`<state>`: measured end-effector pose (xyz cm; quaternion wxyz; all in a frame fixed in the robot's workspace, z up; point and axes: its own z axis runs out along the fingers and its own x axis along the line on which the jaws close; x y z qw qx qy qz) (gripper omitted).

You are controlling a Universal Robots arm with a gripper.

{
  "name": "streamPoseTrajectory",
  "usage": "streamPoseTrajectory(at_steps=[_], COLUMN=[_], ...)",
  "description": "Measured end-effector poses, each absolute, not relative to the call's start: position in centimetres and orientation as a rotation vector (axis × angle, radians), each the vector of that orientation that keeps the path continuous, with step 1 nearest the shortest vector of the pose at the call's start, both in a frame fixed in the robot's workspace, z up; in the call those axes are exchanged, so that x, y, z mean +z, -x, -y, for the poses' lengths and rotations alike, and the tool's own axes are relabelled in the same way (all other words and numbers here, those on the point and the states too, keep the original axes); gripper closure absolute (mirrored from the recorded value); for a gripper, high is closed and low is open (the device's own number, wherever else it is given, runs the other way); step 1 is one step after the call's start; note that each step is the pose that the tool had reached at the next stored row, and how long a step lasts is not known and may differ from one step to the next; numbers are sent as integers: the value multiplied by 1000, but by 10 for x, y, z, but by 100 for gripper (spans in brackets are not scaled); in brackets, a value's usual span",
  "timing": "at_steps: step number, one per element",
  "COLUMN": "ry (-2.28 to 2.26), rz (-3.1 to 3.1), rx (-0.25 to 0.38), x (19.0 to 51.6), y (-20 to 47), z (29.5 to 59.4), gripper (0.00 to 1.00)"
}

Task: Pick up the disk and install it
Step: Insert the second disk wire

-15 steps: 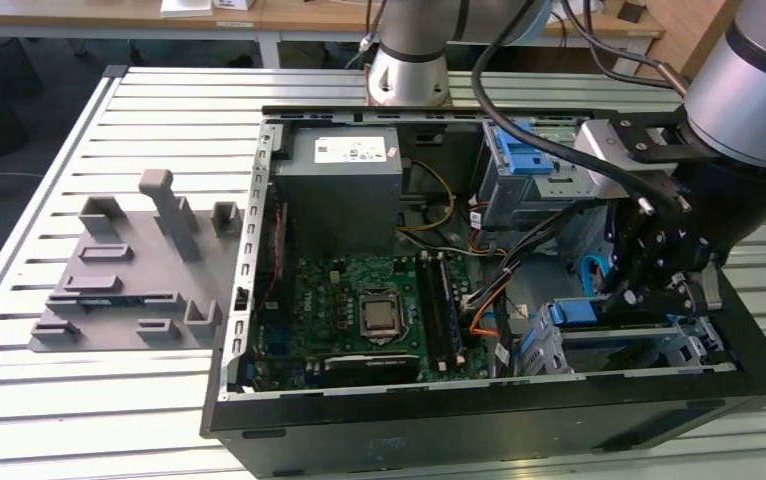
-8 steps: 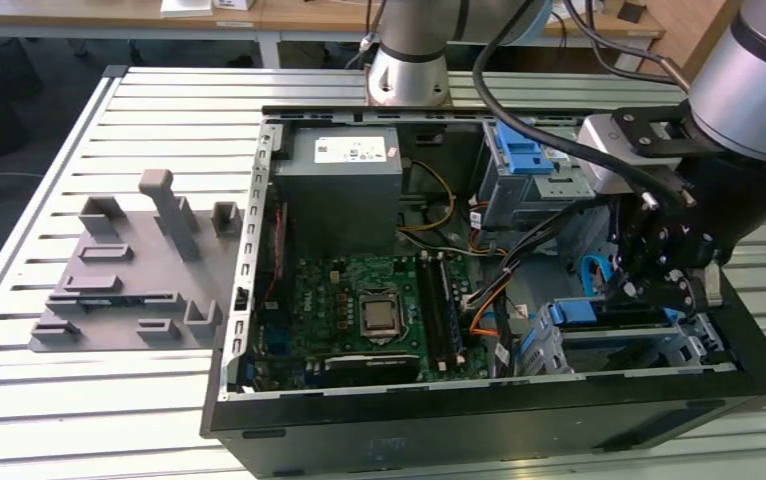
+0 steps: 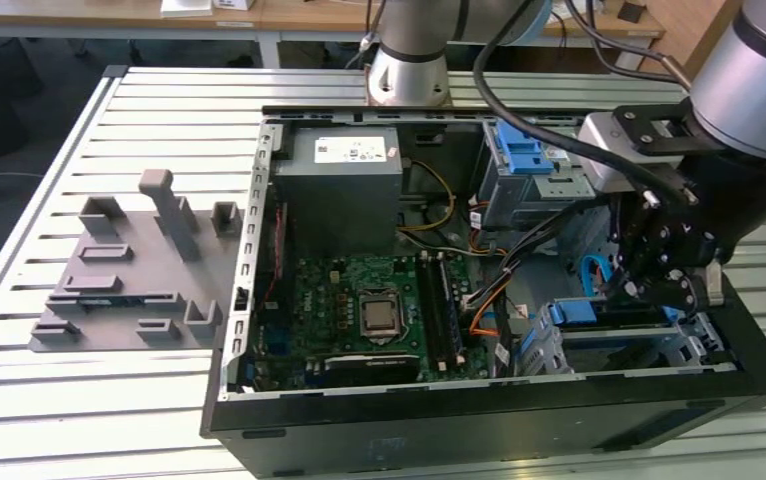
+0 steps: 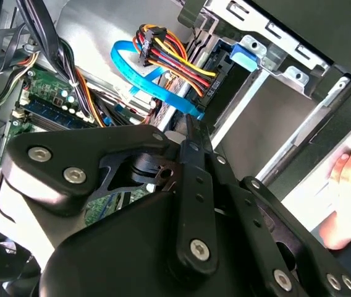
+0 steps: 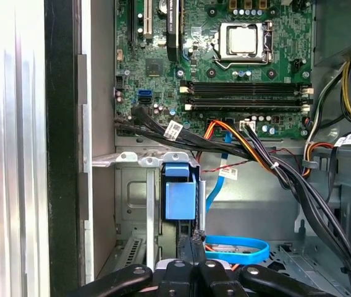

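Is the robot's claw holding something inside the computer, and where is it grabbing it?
It cannot be told. The gripper sits low by the blue-latched drive cage, and its fingertips are hidden; no disk is visible in its grasp.

Slatted metal table [image 3: 36, 390] — wooden desks [image 3: 276, 15] behind.

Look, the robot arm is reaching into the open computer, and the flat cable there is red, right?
No. The arm does reach into the open computer, but the flat cable is blue, not red, as the first wrist view shows.
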<state>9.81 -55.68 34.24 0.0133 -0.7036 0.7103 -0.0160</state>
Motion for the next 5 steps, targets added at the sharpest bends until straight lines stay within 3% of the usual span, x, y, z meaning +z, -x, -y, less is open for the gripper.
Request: streamPoseTrajectory(at_steps=[5], ry=[2192], rz=[-2213], rx=[-50], x=[344], y=[-98], z=[557], gripper=[89])
